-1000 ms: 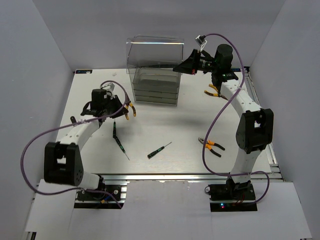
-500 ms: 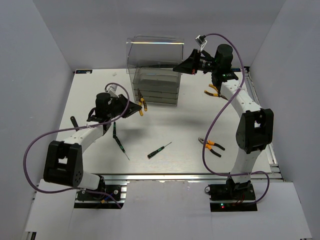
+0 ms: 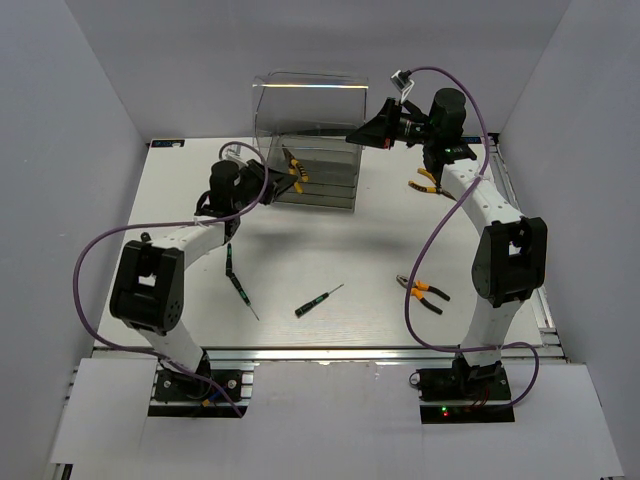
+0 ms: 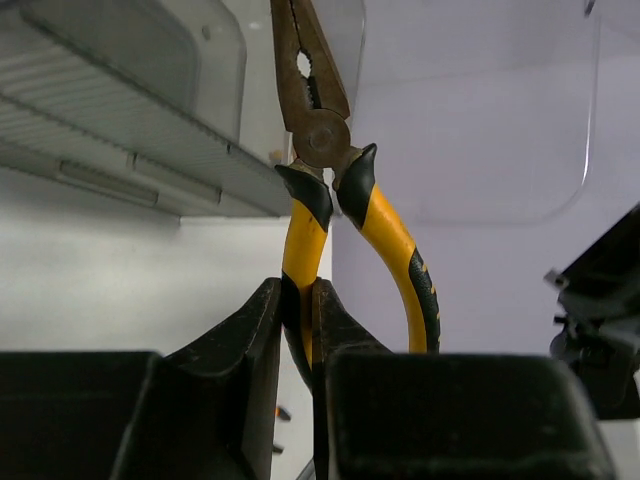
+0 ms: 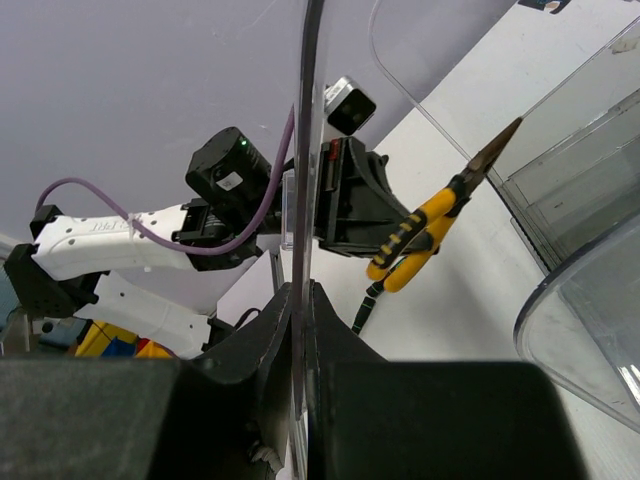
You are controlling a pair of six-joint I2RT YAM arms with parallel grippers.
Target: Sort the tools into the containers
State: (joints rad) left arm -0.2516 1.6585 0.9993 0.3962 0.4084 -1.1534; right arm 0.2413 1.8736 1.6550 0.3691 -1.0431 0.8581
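Observation:
My left gripper (image 3: 270, 180) (image 4: 297, 292) is shut on one yellow-and-black handle of a pair of pliers (image 3: 293, 166) (image 4: 322, 130). The metal nose points up, over the front of the stacked clear drawers (image 3: 315, 185) (image 4: 130, 150). My right gripper (image 3: 354, 135) (image 5: 303, 292) is shut on the edge of the box's clear raised cover (image 3: 305, 100) (image 5: 308, 150). The right wrist view shows the held pliers (image 5: 420, 235) beside the drawers (image 5: 590, 170). A second pair of pliers (image 3: 425, 292) lies at the right. A third pair (image 3: 425, 182) lies behind the right arm.
Two black-green screwdrivers (image 3: 236, 276) lie end to end left of centre and another screwdriver (image 3: 318, 300) lies in the middle front. The right arm arches over the table's right side. Grey walls close in the table on three sides.
My left arm has swung up and to the right, carrying the pliers from the table's left to the drawer box. The right arm and the cover have not moved.

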